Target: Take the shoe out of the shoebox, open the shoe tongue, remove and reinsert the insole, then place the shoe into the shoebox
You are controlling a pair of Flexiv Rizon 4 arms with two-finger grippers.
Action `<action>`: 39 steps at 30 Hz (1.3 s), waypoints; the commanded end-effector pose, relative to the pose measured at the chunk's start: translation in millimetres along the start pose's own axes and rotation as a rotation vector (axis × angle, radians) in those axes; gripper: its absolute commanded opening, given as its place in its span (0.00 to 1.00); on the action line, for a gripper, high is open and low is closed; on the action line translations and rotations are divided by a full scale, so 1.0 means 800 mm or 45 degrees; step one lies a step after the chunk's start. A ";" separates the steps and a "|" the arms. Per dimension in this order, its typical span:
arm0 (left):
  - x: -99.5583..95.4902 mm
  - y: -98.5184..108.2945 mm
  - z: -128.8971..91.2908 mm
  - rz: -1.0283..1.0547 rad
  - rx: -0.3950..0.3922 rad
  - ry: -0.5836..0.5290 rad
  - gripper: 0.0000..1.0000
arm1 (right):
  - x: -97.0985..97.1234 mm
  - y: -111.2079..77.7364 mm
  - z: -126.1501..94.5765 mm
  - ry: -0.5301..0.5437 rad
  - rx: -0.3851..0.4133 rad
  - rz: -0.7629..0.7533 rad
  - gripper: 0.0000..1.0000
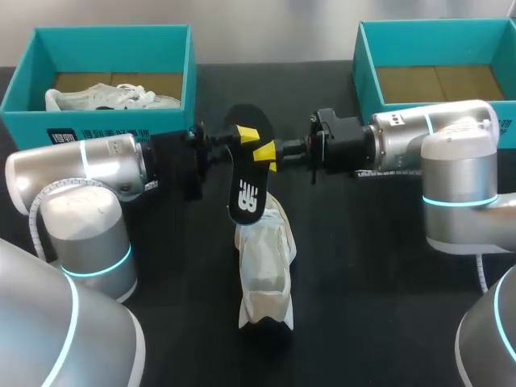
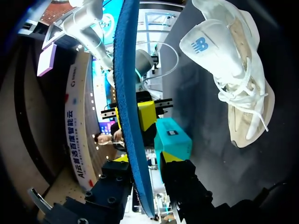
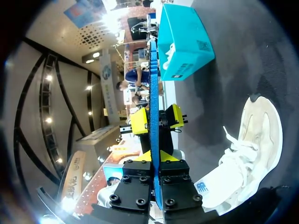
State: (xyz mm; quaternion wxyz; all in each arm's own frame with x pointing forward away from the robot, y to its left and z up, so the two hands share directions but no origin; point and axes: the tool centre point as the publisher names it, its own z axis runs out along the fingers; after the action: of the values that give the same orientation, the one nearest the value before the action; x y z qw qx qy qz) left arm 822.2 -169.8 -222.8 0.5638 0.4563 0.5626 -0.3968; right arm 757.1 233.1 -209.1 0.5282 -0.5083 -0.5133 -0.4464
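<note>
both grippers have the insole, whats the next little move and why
Probably hand the insole over to the left gripper. The left gripper and right gripper clamp it from opposite sides, flat, just above the shoe. The shoe lies ungripped on the table below, so freeing the right gripper looks like the next step.

The insole (image 1: 246, 173) (image 2: 131, 116) (image 3: 154, 93), dark with a white logo and blue along its edge, is held flat in the air. The right tool (image 1: 272, 153) (image 3: 156, 175) clamps it at one long edge, and the left tool (image 1: 240, 139) (image 2: 145, 172) is at the other. Below both tools the white shoe (image 1: 264, 262) (image 2: 238, 79) (image 3: 243, 158) lies on the counter (image 1: 363, 274), laces loose and beige inside showing. Behind the left tool an open teal shoebox (image 1: 113, 121) (image 3: 184, 42) holds another white shoe (image 1: 109, 98). Behind the right tool a second teal shoebox (image 1: 379, 81) shows its brown floor.
</note>
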 end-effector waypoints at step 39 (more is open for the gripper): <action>-0.039 -0.055 -0.067 -0.151 0.211 0.049 0.00 | -0.023 -0.030 -0.086 -0.309 0.120 -0.360 1.00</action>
State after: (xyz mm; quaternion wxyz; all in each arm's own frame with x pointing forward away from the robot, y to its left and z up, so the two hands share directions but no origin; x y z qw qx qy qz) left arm 771.3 -151.1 -199.4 0.4978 0.4670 0.5638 -0.4650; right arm 741.3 172.4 -229.9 0.4188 -0.4543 -0.6485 -0.4446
